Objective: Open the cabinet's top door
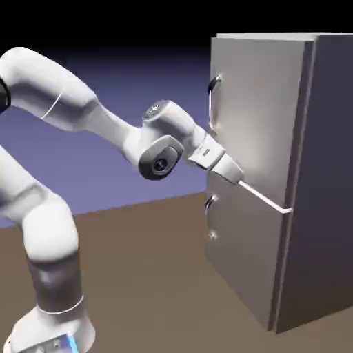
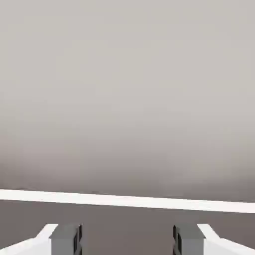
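Note:
The grey metallic cabinet (image 1: 303, 179) stands at the exterior view's right. Its top door (image 1: 258, 103) is the taller upper panel, lying flush with the cabinet, with a curved silver bar handle (image 1: 214, 103) on its left edge. My gripper (image 1: 236, 176) is close to the door's lower part, just above the pale seam (image 1: 265, 198), below and right of the handle. In the hand view the grey panel (image 2: 127, 89) fills the picture and the seam (image 2: 127, 200) crosses it low down. My gripper (image 2: 128, 241) is open, its fingertips (image 2: 66, 239) wide apart with nothing between them. The handle does not show in the hand view.
Below the seam is the shorter lower door (image 1: 241, 255) with a small handle (image 1: 209, 204). The brown floor (image 1: 152, 276) runs under the arm and cabinet. The cabinet's darker side (image 1: 324, 207) faces right.

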Robot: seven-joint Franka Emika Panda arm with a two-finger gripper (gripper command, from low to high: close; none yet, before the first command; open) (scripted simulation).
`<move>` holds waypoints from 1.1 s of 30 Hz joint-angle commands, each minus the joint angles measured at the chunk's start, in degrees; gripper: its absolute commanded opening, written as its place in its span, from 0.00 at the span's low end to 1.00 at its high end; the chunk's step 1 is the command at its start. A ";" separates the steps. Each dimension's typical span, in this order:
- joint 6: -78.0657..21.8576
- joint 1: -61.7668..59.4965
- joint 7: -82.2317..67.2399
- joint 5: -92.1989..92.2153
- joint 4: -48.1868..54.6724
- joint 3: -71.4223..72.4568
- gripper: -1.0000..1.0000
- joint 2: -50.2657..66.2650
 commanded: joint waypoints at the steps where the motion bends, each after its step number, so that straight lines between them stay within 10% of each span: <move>1: -0.28 -0.96 2.50 2.46 0.23 1.21 0.50 -1.06; 33: -9.31 -31.60 82.25 81.06 7.62 39.97 0.50 -34.82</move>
